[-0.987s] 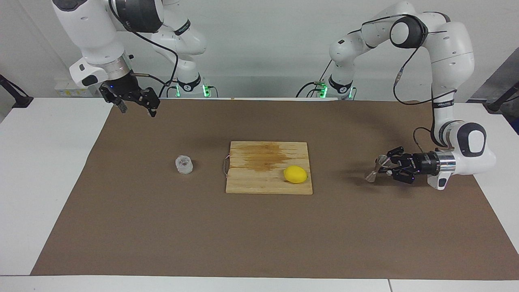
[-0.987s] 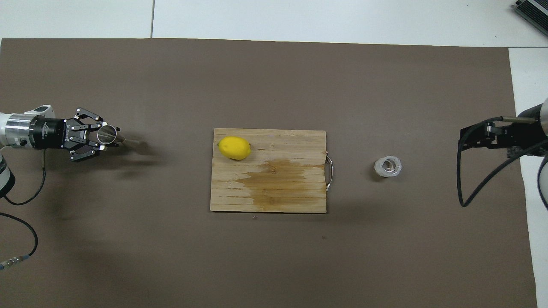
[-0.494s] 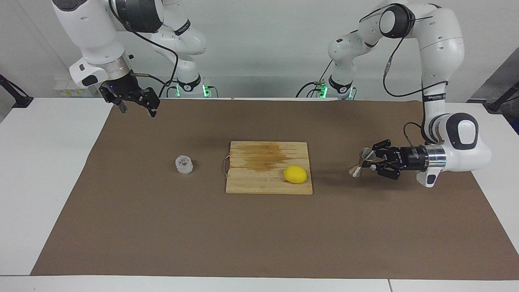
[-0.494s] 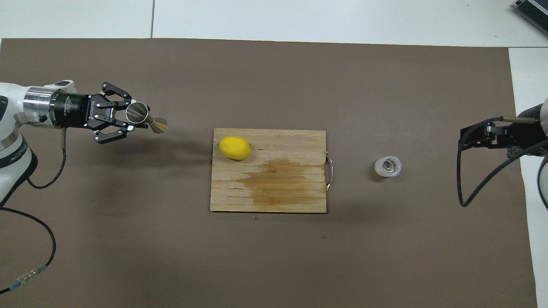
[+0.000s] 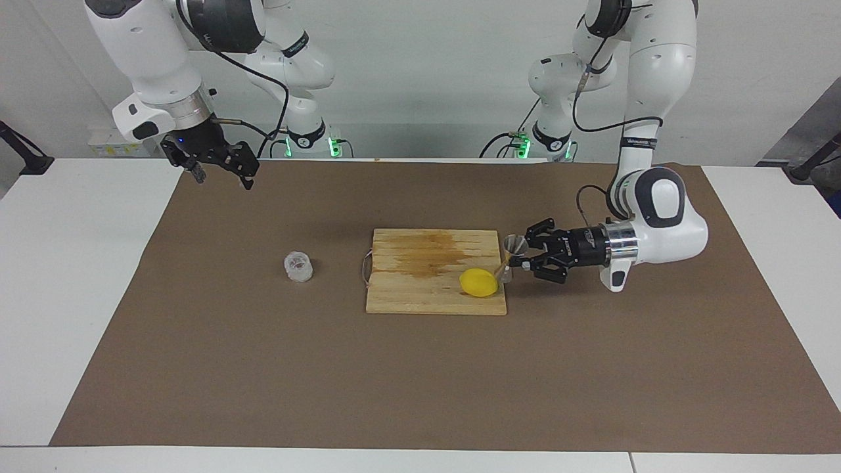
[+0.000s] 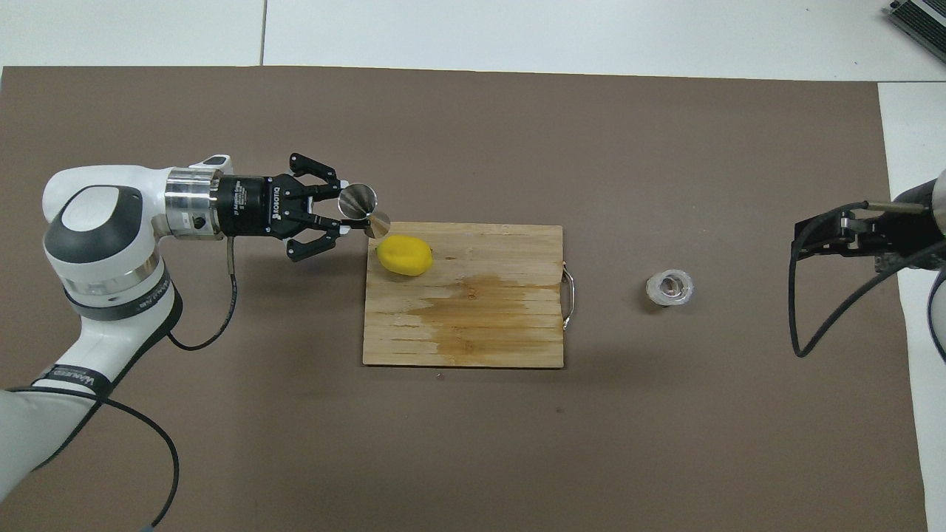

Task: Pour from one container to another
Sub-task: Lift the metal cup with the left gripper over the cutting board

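1. Steel jigger [image 5: 509,257] is pinched at its waist by the left gripper [image 5: 519,257], tilted over the cutting board's [image 5: 420,299] edge beside the lemon [image 5: 478,282].
2. Level it, clear the lemon, and carry it toward the clear cup [image 5: 298,266] on the mat [image 5: 420,374].
3. Right gripper [image 5: 220,169] waits with fingers spread over the mat's corner.

Shiny steel jigger [image 5: 510,257], stained wooden board [image 5: 420,289]

Both arms wear glossy white rounded shells with dark grey caps at the joints and a brushed silver ring at each wrist. Black cables loop loosely along them, and green lights glow at both bases. The left gripper [image 5: 514,260] and the right gripper [image 5: 220,172] are black linkage hands, the left one's body lettered in white.
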